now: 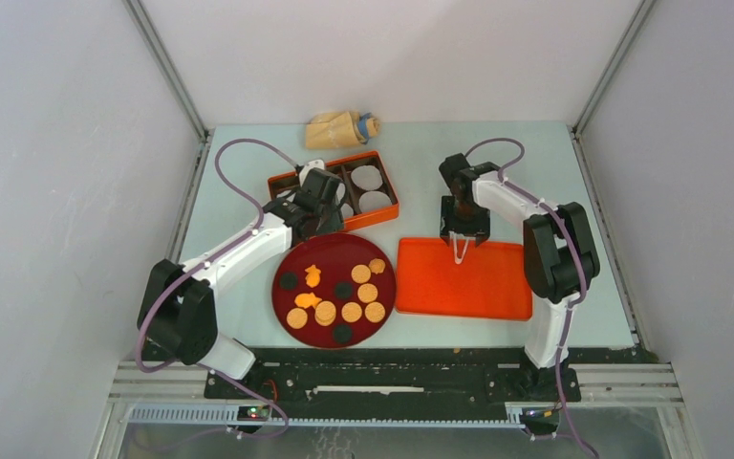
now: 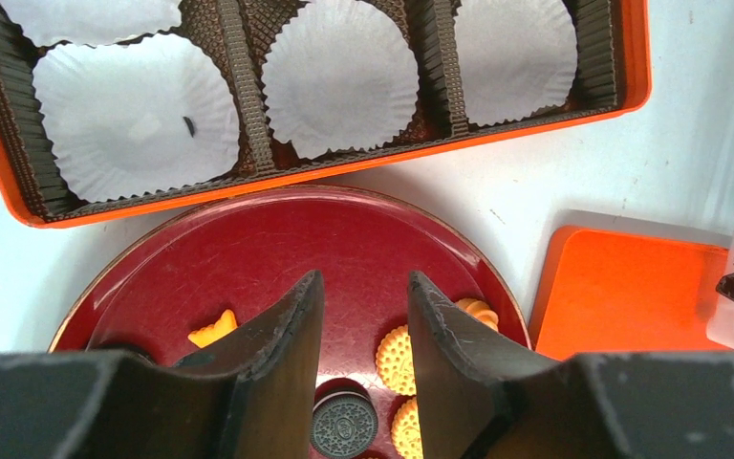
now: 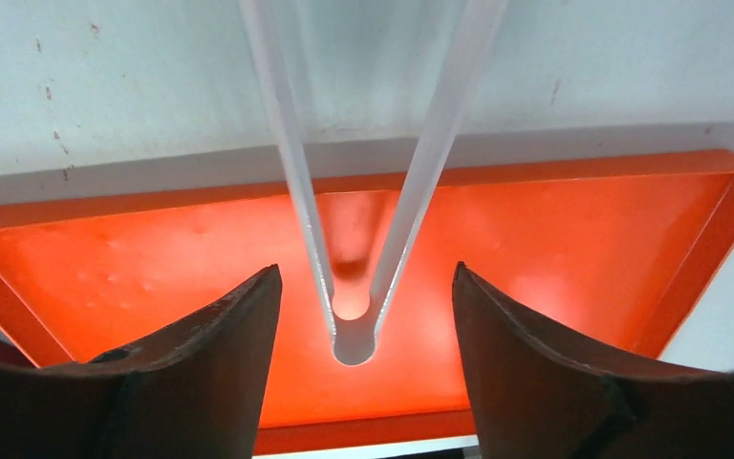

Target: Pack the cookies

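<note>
Several cookies, tan [image 1: 361,273], dark [image 1: 289,280] and two irregular orange [image 1: 313,276], lie on the dark red plate [image 1: 334,251]. My left gripper [image 1: 325,225] hovers over the plate's far edge, open and empty. In the left wrist view the gripper [image 2: 363,277] stands above the bare plate [image 2: 277,239], with a dark cookie [image 2: 344,424] and tan cookies [image 2: 394,359] beneath it. The orange box [image 1: 391,191] with white paper liners [image 1: 366,177] lies just behind. My right gripper [image 1: 461,234] is open astride clear tongs [image 3: 354,346], not touching them.
The tongs [image 1: 460,251] rest on the far edge of an orange lid [image 1: 478,287] to the right of the plate. A beige wrapped bundle [image 1: 342,129] lies at the back. In the left wrist view the box rim [image 2: 344,170] is close ahead.
</note>
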Robot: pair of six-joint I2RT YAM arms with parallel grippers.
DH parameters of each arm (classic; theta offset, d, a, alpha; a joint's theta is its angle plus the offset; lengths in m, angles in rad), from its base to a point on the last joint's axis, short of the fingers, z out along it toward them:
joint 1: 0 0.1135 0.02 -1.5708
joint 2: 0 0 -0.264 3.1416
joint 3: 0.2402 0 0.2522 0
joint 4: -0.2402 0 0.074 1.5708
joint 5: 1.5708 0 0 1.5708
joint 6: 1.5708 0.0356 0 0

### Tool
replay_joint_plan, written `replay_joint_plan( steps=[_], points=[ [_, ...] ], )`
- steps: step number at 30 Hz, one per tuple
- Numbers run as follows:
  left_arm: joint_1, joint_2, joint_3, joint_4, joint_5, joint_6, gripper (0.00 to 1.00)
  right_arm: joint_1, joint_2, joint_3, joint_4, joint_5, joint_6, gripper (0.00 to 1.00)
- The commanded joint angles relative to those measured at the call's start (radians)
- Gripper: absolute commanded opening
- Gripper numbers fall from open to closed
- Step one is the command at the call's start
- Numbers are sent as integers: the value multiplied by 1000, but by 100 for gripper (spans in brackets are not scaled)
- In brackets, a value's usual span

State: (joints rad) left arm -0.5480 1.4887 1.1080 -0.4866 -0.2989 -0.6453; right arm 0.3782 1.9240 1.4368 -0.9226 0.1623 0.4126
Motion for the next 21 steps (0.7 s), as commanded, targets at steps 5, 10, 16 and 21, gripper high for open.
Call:
replay_joint_plan(
  steps=[5,10,16,21],
  points=[
    [-8,-37,-40,52,14,26,44,-15,-4,87,-21,36,-18,79],
    [-8,-48,-42,51,6,27,44,-32,73,160,-25,23,-14,79],
    [-8,-41,-44,49,7,28,43,-48,148,151,7,42,15,75],
    [-7,-38,-39,49,9,32,43,-55,160,117,37,44,26,74]
  ],
)
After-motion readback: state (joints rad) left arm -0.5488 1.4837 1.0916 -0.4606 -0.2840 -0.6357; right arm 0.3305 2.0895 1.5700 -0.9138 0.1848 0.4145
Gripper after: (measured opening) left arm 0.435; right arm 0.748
